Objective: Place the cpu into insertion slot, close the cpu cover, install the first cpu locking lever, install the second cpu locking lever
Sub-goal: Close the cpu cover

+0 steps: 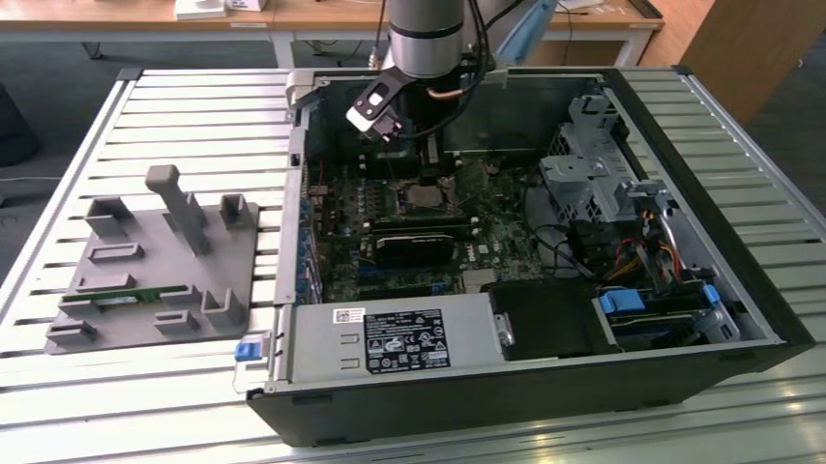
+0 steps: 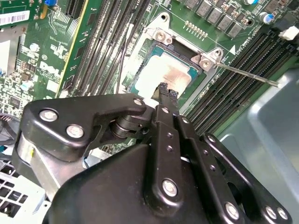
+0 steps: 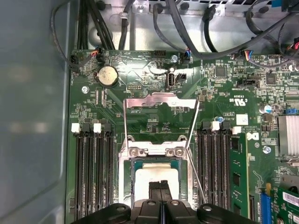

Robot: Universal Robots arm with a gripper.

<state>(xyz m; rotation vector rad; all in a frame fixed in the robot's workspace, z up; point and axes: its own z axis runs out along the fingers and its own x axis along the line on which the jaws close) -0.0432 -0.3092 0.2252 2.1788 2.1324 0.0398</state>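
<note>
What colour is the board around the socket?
Green; the board shows best in the first wrist view.

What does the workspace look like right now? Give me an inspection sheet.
Surface: pale slatted metal table carrying an open black computer case.
Job's things: pale silvery square cpu lies in dark metal-rimmed insertion slot; silvery frame cpu cover raised open; thin wire lever standing free.
Clutter: grey moulded fixture beside the case.
Gripper: black gripper shut, tips at the cpu.
Cables: black cables bunched inside the case.
Surroundings: wooden desks behind.
</note>
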